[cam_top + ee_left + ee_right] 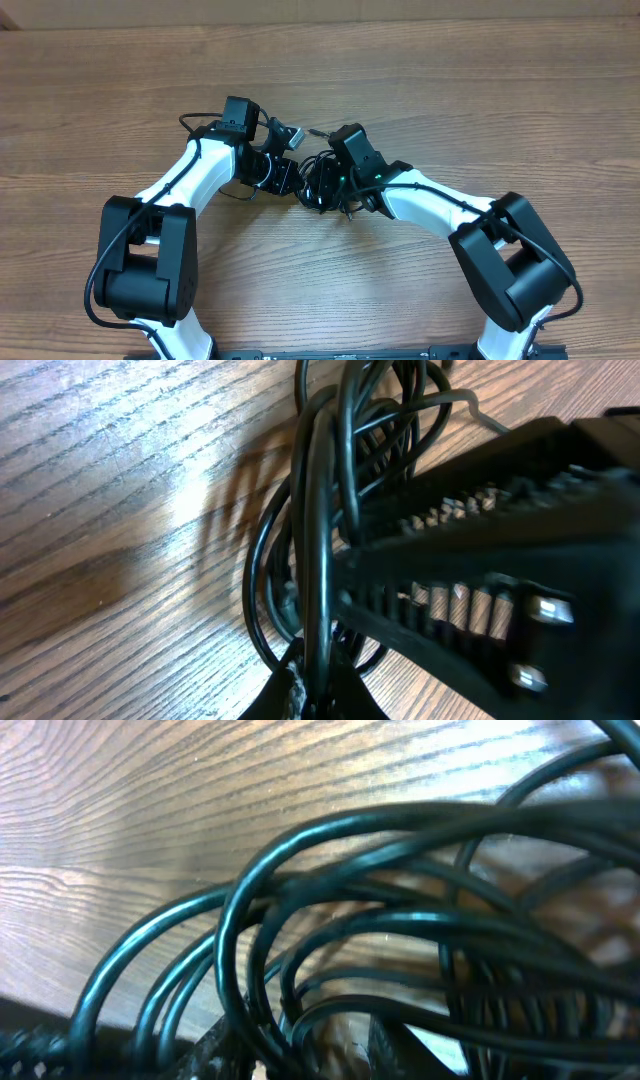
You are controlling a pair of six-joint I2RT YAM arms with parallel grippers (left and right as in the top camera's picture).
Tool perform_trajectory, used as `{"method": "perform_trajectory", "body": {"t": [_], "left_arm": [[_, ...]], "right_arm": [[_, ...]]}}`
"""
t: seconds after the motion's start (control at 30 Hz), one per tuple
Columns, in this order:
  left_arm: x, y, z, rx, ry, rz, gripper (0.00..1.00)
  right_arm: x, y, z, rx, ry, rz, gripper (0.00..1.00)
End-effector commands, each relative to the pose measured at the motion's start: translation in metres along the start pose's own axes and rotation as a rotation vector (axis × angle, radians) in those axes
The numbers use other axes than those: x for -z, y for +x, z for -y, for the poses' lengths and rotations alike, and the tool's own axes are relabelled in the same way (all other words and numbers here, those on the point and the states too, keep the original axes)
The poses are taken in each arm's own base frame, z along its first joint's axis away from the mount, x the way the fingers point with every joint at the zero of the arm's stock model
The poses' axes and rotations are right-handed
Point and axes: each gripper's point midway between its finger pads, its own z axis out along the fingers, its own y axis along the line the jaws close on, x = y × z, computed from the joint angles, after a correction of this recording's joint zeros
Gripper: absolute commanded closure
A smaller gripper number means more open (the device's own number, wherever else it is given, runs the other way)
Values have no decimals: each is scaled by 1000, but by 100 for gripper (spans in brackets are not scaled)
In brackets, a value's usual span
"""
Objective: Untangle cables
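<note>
Item: black cables (318, 183), which lay bunched on the wooden table (470, 80) between both tools. The left gripper (308, 695) was pressed together, pinching a strand at its tips. The right gripper (300, 1055) had loops directly before it; whether spread or gripping, I could not tell.

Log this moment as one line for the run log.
left gripper: shut on cables | right gripper: amid the cables, grip unclear | cables: one tangled bunch on wooden table
</note>
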Motion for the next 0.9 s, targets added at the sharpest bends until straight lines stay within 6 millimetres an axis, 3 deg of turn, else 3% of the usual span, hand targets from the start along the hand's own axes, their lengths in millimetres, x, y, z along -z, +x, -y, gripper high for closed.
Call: {"method": "perform_trajectory", "body": {"t": [0.0, 0.03, 0.17, 0.27, 0.47, 0.63, 0.87], "left_arm": [[-3, -2, 5, -23, 29, -2, 93], [-3, -2, 5, -28, 28, -3, 93], [-3, -1, 1, -48, 4, -7, 92], [-3, 1, -11, -48, -65, -22, 91], [-3, 3, -12, -87, -72, -30, 96], [-3, 3, -11, -87, -69, -30, 96], [-3, 2, 9, -169, 50, -12, 96]], "right_arm": [[-5, -4, 2, 1, 13, 22, 81], [-5, -4, 1, 1, 12, 23, 96], [9, -10, -2, -22, -29, 5, 96], [36, -24, -9, -52, -100, 1, 96], [86, -58, 12, -143, -127, 55, 96], [102, -52, 64, -279, 1, 7, 96], [133, -32, 175, -391, 516, 47, 96]]}}
